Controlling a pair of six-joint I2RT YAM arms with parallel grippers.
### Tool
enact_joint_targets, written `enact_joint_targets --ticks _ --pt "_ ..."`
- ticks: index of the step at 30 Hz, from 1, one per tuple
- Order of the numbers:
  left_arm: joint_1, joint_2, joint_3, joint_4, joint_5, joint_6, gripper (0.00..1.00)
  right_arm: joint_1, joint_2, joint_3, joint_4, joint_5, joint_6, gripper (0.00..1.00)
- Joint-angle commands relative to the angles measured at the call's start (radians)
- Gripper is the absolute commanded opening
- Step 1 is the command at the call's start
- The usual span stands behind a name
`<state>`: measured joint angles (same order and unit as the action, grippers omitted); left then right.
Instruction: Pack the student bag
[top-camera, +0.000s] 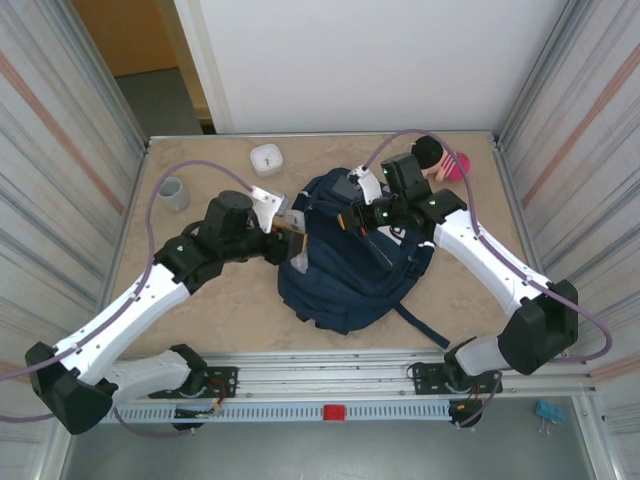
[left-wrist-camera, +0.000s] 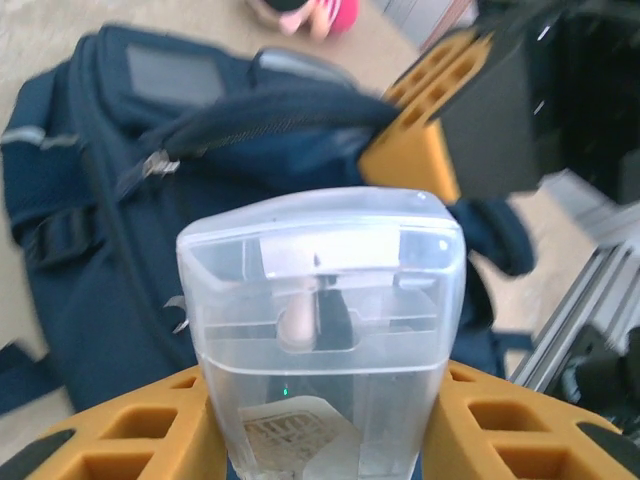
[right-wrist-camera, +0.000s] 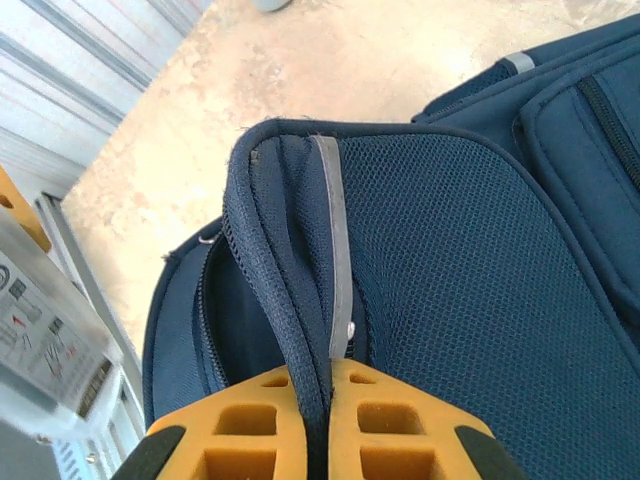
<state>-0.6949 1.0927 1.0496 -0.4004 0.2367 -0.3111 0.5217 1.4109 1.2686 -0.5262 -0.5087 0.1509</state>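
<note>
The student bag (top-camera: 352, 262), navy with a front pocket, lies flat in the middle of the table. My right gripper (top-camera: 357, 217) is shut on the edge of the bag's zippered opening (right-wrist-camera: 290, 300) and holds that flap lifted; the orange fingers (right-wrist-camera: 400, 420) pinch the fabric with no gap. At the bag's left side, my left gripper (top-camera: 291, 226) is shut on a clear plastic box (left-wrist-camera: 320, 310) with a paper label inside. The box (right-wrist-camera: 50, 330) hangs just in front of the opening (left-wrist-camera: 260, 115).
A small white container (top-camera: 266, 158) and a grey cup (top-camera: 173, 193) stand at the back left. A pink and black toy (top-camera: 442, 160) lies at the back right, behind the right arm. Corrugated walls close both sides.
</note>
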Motion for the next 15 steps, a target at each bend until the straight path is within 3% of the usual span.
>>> enact_joint_targets --ticks 1,7,15 --pt "-0.036 0.040 -0.023 0.282 0.009 -0.131 0.45 -0.003 -0.051 0.039 0.086 -0.091 0.068 0.00" --pt "-0.068 0.104 -0.076 0.491 -0.099 -0.253 0.45 -0.005 -0.039 0.049 0.088 -0.103 0.082 0.00" --pt "-0.095 0.136 -0.199 0.536 -0.314 -0.407 0.49 -0.006 -0.057 0.048 0.099 -0.096 0.087 0.00"
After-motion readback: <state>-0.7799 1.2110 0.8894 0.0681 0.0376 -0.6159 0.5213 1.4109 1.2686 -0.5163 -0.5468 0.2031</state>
